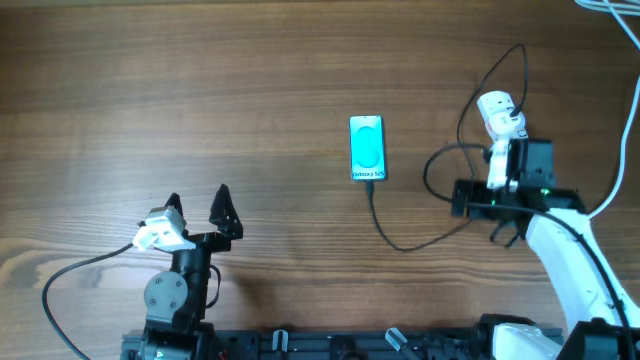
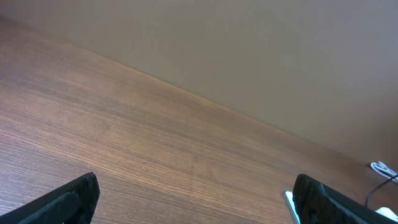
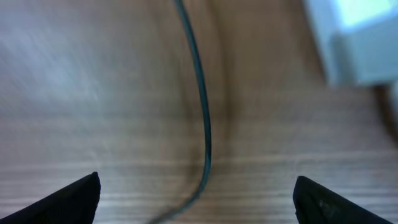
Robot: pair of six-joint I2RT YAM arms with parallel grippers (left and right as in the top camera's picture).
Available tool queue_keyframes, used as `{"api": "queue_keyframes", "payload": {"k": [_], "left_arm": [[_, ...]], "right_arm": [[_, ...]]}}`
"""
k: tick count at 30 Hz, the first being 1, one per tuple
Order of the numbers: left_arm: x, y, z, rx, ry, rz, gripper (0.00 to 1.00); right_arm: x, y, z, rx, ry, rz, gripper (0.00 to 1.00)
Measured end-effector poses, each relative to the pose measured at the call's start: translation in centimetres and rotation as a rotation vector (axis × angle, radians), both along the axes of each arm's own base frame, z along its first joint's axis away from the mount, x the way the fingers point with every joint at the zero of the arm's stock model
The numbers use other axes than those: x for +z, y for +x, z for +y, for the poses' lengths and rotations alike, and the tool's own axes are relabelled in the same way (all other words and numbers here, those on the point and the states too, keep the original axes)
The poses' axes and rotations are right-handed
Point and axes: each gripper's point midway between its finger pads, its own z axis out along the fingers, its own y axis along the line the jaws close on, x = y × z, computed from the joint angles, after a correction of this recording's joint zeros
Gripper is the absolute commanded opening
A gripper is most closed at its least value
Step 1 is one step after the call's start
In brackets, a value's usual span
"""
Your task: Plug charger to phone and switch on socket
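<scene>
The phone [image 1: 367,147] lies mid-table with its cyan screen up; a sliver of it shows in the left wrist view [image 2: 288,200]. The thin black charger cable [image 1: 400,245] meets the phone's near end and curves right, under my right arm. My right gripper [image 1: 497,200] is open above the table, with the cable [image 3: 202,118] running between its fingers [image 3: 196,183] and untouched. A white blocky corner [image 3: 354,43], apparently the socket, lies just beyond; from overhead it is visible just past the gripper. My left gripper [image 1: 198,205] is open and empty [image 2: 196,186].
A thick white cord [image 1: 622,150] runs down the right edge of the table and shows far off in the left wrist view [image 2: 385,168]. Black cable loops [image 1: 470,100] lie around the right wrist. The table's far edge meets a plain wall [image 2: 249,56].
</scene>
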Motion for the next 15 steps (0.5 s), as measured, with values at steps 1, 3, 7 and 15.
{"api": "queue_keyframes", "payload": {"k": [1, 3, 7, 15], "left_arm": [[0.0, 0.0, 0.0, 0.0, 0.0, 0.0, 1.0], [0.0, 0.0, 0.0, 0.0, 0.0, 0.0, 1.0], [0.0, 0.0, 0.0, 0.0, 0.0, 0.0, 1.0], [0.0, 0.0, 0.0, 0.0, 0.003, 0.0, 1.0]], "right_arm": [[-0.5, -0.5, 0.1, 0.0, 0.002, 0.015, 1.0], [-1.5, -1.6, 0.1, 0.0, 0.004, 0.043, 1.0], [-2.8, -3.2, 0.3, 0.0, 0.007, 0.079, 1.0], [-2.4, -3.7, 0.3, 0.0, -0.001, -0.007, 1.0]]}}
